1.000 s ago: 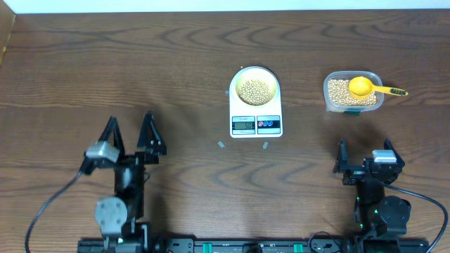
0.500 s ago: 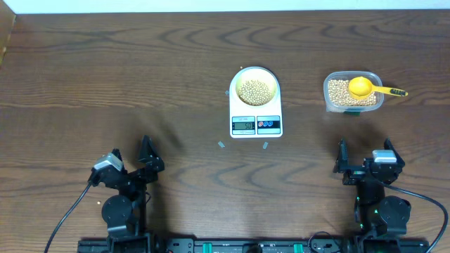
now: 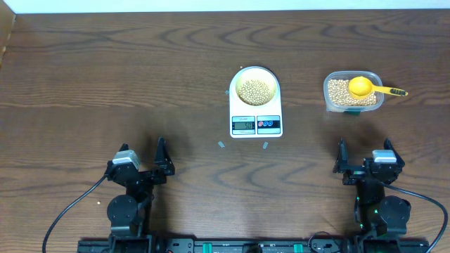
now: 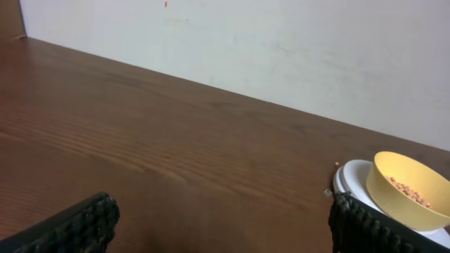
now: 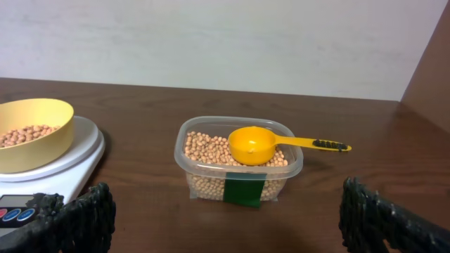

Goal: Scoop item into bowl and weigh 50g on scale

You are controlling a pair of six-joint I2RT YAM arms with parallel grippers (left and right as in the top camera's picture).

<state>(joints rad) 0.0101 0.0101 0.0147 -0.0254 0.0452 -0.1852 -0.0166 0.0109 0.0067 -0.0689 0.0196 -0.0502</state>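
Tan beans (image 3: 255, 90): light, hard, round, likely to roll and scatter. Not for pinching singly; better taken with yellow scoop (image 5: 254, 145), by thin stiff handle jutting right off clear tub (image 5: 295, 166), upper right of frame. Some beans already in pale yellow bowl (image 5: 31, 147) on white scale (image 3: 256, 125), top centre. Left gripper (image 3: 143, 156) lower left, right gripper (image 3: 365, 151) lower right. Both raised, pointing toward scale side, jaws spread wide, nothing held.

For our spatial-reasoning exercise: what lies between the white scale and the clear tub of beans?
Only bare brown table between the scale and the tub; the overhead view shows it.
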